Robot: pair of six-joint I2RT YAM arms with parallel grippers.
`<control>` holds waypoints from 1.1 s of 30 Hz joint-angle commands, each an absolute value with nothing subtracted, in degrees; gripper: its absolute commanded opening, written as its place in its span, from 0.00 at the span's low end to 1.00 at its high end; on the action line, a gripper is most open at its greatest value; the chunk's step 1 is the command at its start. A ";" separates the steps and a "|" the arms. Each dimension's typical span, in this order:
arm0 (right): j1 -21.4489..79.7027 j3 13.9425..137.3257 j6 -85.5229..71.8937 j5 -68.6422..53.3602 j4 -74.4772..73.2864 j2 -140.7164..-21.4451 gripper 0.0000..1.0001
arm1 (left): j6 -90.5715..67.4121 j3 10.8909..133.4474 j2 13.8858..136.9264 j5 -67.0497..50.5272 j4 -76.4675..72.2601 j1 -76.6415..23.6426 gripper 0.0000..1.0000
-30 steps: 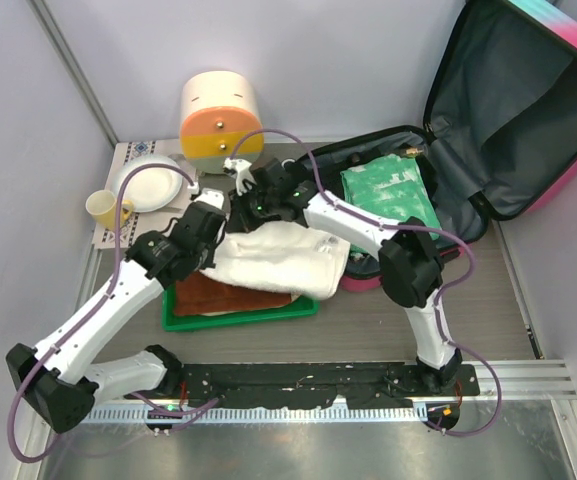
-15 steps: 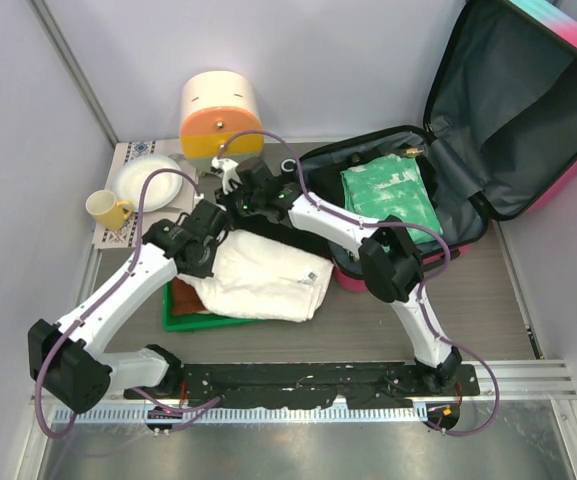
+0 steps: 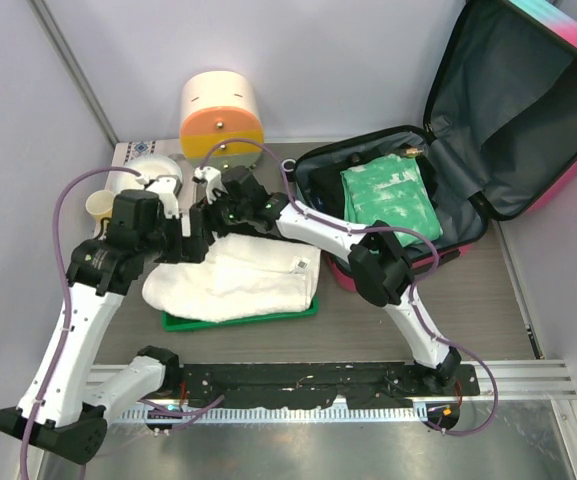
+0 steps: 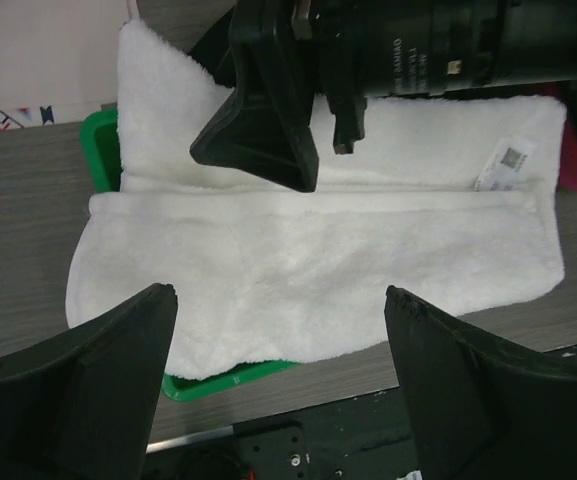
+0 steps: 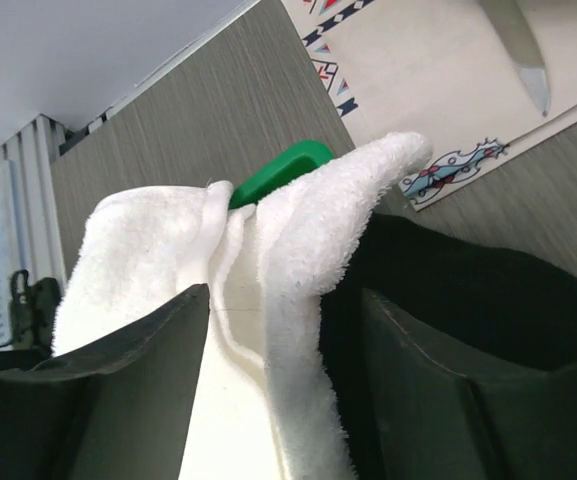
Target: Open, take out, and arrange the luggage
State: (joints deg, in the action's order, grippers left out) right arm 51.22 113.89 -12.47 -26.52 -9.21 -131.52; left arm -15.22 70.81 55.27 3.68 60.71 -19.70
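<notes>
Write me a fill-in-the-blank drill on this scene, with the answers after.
The white towel lies on the ____ tray.
The folded green cloth lies ____ the luggage.
Its lid stands ____.
The round box is cream and ____.
Missing words: green; inside; open; orange.

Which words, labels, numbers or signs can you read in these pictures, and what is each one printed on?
White lettering on the black arm casing: too blurred to read.
Tag on the white towel: dark printed squares, too small to read.
No other writing can be made out.
</notes>
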 commanded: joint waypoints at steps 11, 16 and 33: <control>35.61 110.92 -5.19 -28.29 -21.97 -119.97 0.72 | -2.82 75.41 66.35 -24.43 42.11 -12.66 0.91; 34.89 108.37 -2.56 -33.82 -24.96 -119.97 0.72 | 7.89 77.87 73.90 -28.73 42.79 -12.66 0.87; 35.60 107.14 3.70 -39.28 -29.36 -121.82 0.76 | 17.66 70.76 80.42 -27.69 42.81 -7.29 0.56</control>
State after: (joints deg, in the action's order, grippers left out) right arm 35.97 106.80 2.72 -35.79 -29.82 -124.27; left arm 15.42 73.41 80.84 -26.94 44.77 -7.49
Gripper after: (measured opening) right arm 0.751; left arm 0.593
